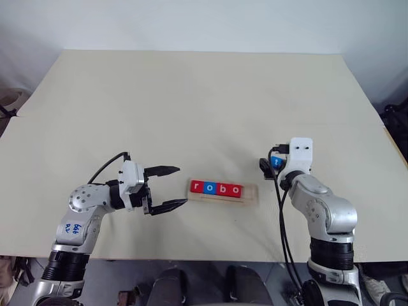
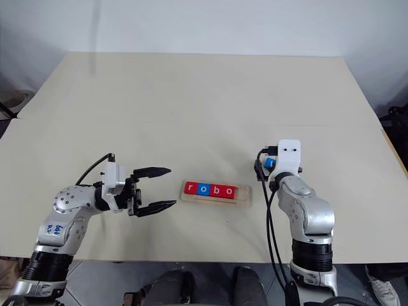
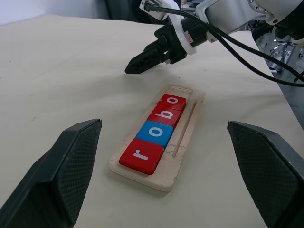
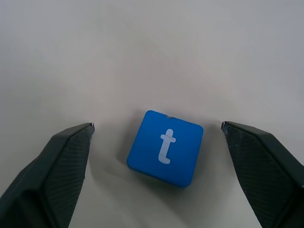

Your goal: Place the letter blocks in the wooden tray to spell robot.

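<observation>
The wooden tray (image 1: 251, 193) lies on the table near the front edge. In it sit a red r (image 3: 141, 156), a blue o (image 3: 155, 133), a red b (image 3: 164, 115) and a red o (image 3: 172, 101) in a row, and its right end slot is bare. A blue t block (image 4: 165, 148) lies flat on the table just right of the tray. My right gripper (image 4: 157, 125) is open and straddles the t block, with both fingers apart from it. Left of the tray, my left gripper (image 1: 183, 185) hangs open and empty, pointing at it.
The pale table (image 1: 204, 108) stretches wide and bare behind the tray. Its front edge runs below both arms, well short of the grippers. Black cables (image 1: 280, 217) hang along my right arm.
</observation>
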